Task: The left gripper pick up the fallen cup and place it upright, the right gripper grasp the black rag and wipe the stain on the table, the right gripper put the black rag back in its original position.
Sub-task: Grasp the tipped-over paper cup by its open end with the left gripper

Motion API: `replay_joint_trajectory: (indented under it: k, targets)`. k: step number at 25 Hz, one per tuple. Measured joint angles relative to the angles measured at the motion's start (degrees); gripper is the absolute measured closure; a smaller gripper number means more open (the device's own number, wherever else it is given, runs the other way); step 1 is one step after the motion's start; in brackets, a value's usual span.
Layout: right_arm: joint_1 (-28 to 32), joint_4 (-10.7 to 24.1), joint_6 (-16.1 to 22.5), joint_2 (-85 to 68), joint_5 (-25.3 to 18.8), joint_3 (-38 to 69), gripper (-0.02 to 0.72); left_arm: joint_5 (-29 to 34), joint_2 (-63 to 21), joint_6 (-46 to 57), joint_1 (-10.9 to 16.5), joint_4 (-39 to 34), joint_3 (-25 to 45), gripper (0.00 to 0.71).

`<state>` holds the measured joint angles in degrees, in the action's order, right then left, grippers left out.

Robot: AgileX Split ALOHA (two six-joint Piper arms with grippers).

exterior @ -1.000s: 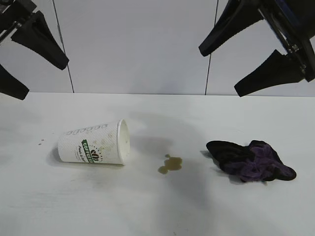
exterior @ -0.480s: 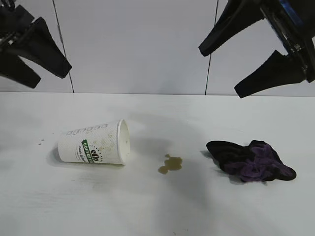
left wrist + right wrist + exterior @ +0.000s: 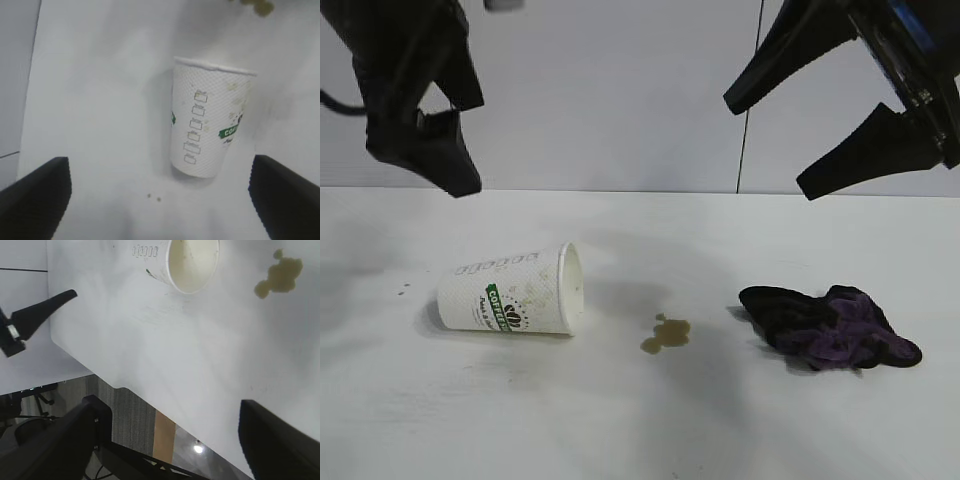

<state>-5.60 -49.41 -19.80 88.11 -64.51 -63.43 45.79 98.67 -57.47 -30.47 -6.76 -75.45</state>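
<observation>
The white cup (image 3: 510, 290) with a green logo band lies on its side on the table (image 3: 620, 420), mouth toward the brown stain (image 3: 666, 334). A crumpled black rag (image 3: 830, 325) with purple folds rests to the stain's right. My left gripper (image 3: 475, 145) hangs open above and behind the cup, touching nothing. In the left wrist view the cup (image 3: 207, 120) lies ahead of the left gripper (image 3: 160, 205), between its spread fingers (image 3: 35, 200). High at the upper right, the right gripper (image 3: 766, 148) is open and empty; in its own view it (image 3: 170, 440) looks down on the cup (image 3: 190, 262) and stain (image 3: 280, 277).
Tiny brown droplets (image 3: 403, 290) dot the table left of the cup. A grey panelled wall (image 3: 610, 90) stands behind the table. The right wrist view shows the table's edge (image 3: 115, 382), floor and a black frame below it.
My left gripper has swung in from the left edge, rightward, to above the cup. The right gripper, cup, stain and rag have not moved.
</observation>
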Motion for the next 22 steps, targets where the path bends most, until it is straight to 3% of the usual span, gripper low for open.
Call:
replay_joint_trajectory:
  k: [4,11,22]
  targets:
    - [0.0,0.0,0.1,0.0,0.0,0.0,0.159,-0.9,5.5,3.4,-3.7,-6.9,0.0,0.015]
    - [0.0,0.0,0.2,0.0,0.7,0.0,0.159,-2.3,12.5,6.0,-8.0,-9.8,-0.3,0.015]
    - [0.0,0.0,0.2,0.0,0.9,0.0,0.159,-2.6,21.0,9.4,-8.5,-13.0,-7.0,0.015]
